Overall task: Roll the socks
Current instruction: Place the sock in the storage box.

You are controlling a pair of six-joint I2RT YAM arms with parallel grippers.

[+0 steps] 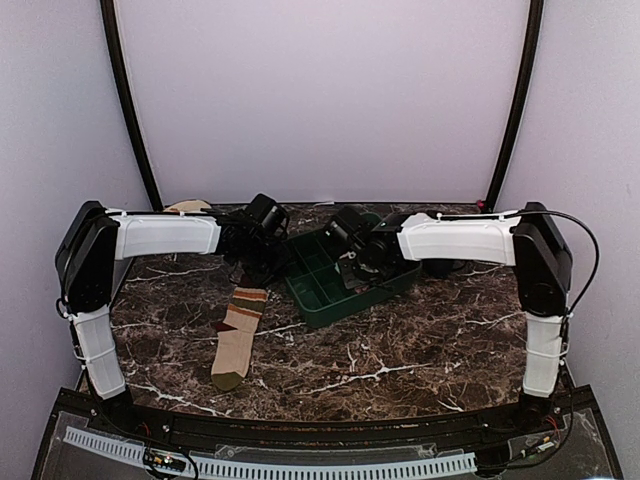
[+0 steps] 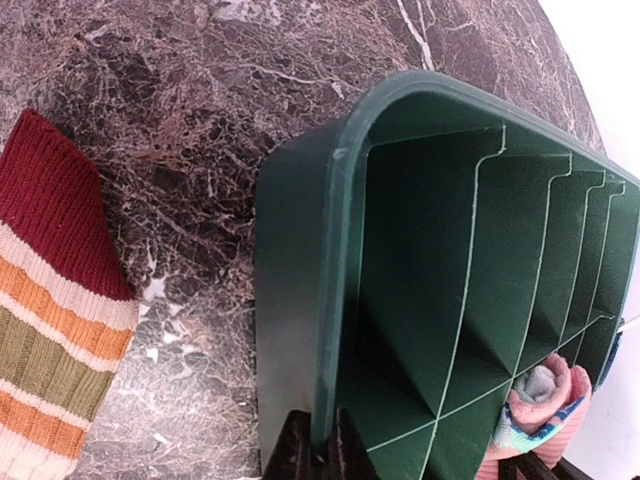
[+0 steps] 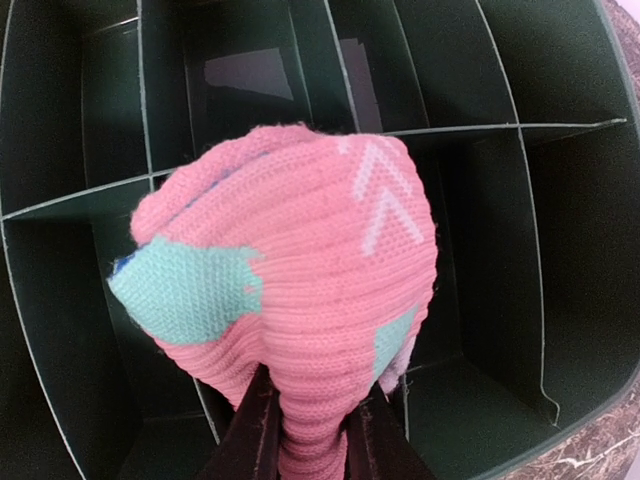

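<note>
The pink sock, bunched into a ball with teal and white patches, hangs over the compartments of a green divided bin. My right gripper is shut on its lower end. The same sock shows at the bin's far corner in the left wrist view. My left gripper is shut on the bin's side wall, one finger inside and one outside. The striped beige sock lies flat and unrolled on the marble table, left of the bin; its maroon end is near the bin's wall.
A round beige disc sits at the back left behind the left arm. The bin stands slanted in the middle of the table between both arms. Dark marble spreads in front and to the right.
</note>
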